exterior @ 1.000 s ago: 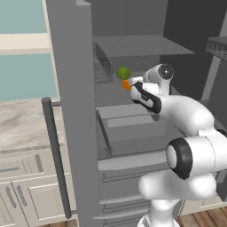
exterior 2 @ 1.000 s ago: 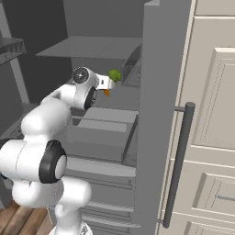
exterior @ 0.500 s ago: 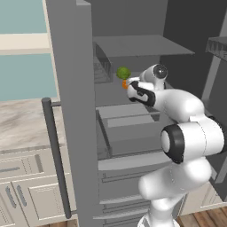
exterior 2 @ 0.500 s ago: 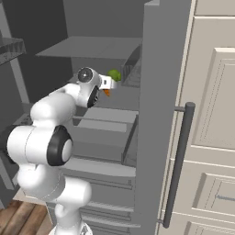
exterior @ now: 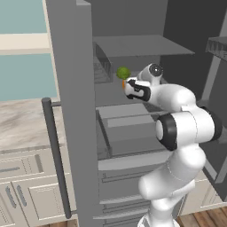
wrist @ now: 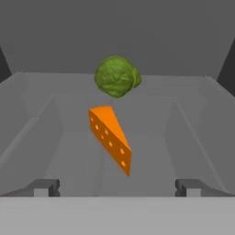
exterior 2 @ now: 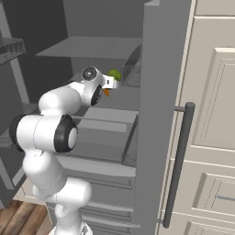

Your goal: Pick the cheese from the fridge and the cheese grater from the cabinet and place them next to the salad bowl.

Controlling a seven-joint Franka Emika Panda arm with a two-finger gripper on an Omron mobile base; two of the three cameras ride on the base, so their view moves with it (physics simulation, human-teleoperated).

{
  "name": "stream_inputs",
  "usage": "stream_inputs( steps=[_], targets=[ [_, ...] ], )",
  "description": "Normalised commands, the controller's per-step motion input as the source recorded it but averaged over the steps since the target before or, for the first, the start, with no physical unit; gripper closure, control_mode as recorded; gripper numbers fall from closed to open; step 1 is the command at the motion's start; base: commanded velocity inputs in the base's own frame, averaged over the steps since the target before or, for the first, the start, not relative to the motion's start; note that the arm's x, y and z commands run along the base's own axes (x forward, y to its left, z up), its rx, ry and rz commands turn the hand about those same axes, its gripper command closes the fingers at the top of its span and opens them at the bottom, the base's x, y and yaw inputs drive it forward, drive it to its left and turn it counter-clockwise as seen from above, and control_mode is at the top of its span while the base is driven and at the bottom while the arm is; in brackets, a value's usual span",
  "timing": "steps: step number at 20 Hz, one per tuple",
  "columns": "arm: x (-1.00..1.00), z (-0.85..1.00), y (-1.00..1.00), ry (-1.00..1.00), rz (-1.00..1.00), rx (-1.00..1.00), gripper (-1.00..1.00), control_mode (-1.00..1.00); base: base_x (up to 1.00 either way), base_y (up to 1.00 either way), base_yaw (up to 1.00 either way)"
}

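Note:
The cheese [wrist: 110, 137], a bright orange wedge, lies on a grey shelf inside the open fridge [exterior: 73, 115]; a sliver of it shows past my hand [exterior: 123, 83] [exterior 2: 106, 92]. My gripper [wrist: 118, 187] is open, its fingertips [wrist: 46, 187] spread wide just short of the wedge, one on each side, touching nothing. From the base views the gripper [exterior: 128, 86] [exterior 2: 110, 85] reaches into the fridge at shelf height. The cheese grater and the salad bowl are out of view.
A green round ball [wrist: 117, 75] [exterior: 123, 72] sits right behind the cheese. Below the shelf is a grey drawer [exterior: 128, 128]. The fridge door with its dark bar handle [exterior: 55, 155] [exterior 2: 179, 165] stands open. A marble counter [exterior: 17, 124] lies left.
The arm has stretched further into the fridge and the hand has edged closer to the cheese. The jaws have stayed open.

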Motion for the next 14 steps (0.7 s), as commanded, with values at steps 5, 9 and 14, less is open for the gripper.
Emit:
stream_inputs(
  steps=[5, 9, 14],
  targets=[
    [0.40, -0.05, -0.08, 0.11, 0.04, 0.00, -1.00, -1.00, 0.00, 0.00, 0.00],
    [0.28, -0.12, -0.01, 0.08, 0.06, 0.00, -1.00, -1.00, 0.00, 0.00, 0.00],
    [0.26, -0.21, 0.00, 0.01, 0.09, 0.00, -1.00, -1.00, 0.00, 0.00, 0.00]
  ],
)
